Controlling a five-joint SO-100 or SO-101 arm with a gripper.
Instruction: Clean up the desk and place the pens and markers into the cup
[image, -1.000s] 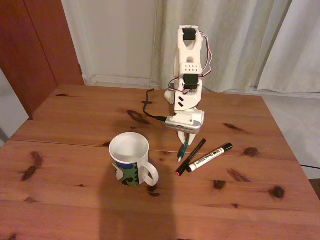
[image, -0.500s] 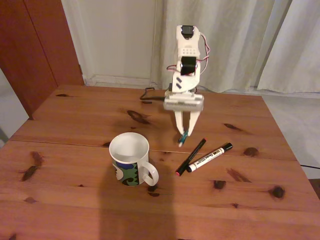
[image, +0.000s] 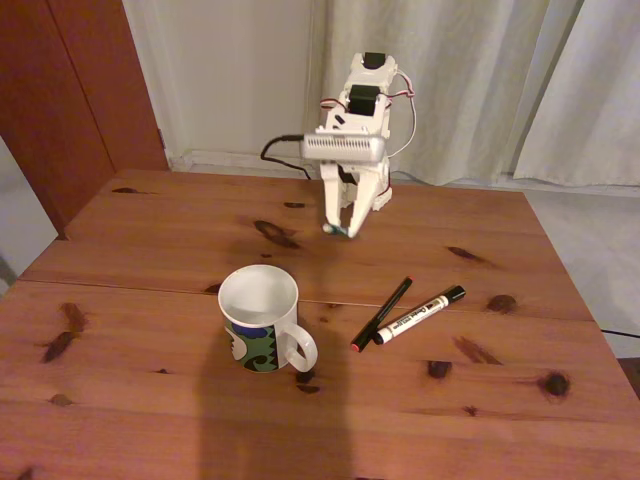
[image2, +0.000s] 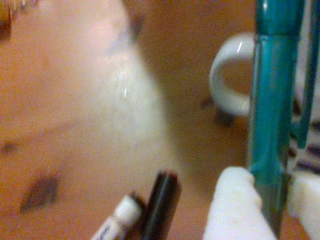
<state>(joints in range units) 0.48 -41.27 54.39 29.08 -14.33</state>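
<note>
Pens lie on the desk (image: 150, 300), and 1 is up in the air. In the fixed view the white arm (image: 358, 110) holds its gripper (image: 341, 229) above the wood, behind the cup (image: 262, 318). The jaws are squeezed tight on the teal pen (image: 339, 231). Just a little bit of the pen shows there, at the tips of the fingers.

In the wrist view the teal pen (image2: 272, 115) is big and close. It runs from top to bottom between 2 white fingers (image2: 235, 207) at the bottom right. The cup handle (image2: 231, 75) is a white ring just left of the pen. This picture is blurry.

The cup stands near the middle of the desk. It is white with a blue and green band, and its handle points to the right and toward the camera. It looks empty.

The black pen (image: 381, 313) with red ends lies to the right of the cup. The white marker (image: 419, 315) with a black cap lies just beside it, on the right. Their low ends are very close together. Both are well apart from the gripper.

A black cable (image: 280, 146) hangs from the arm.
</note>
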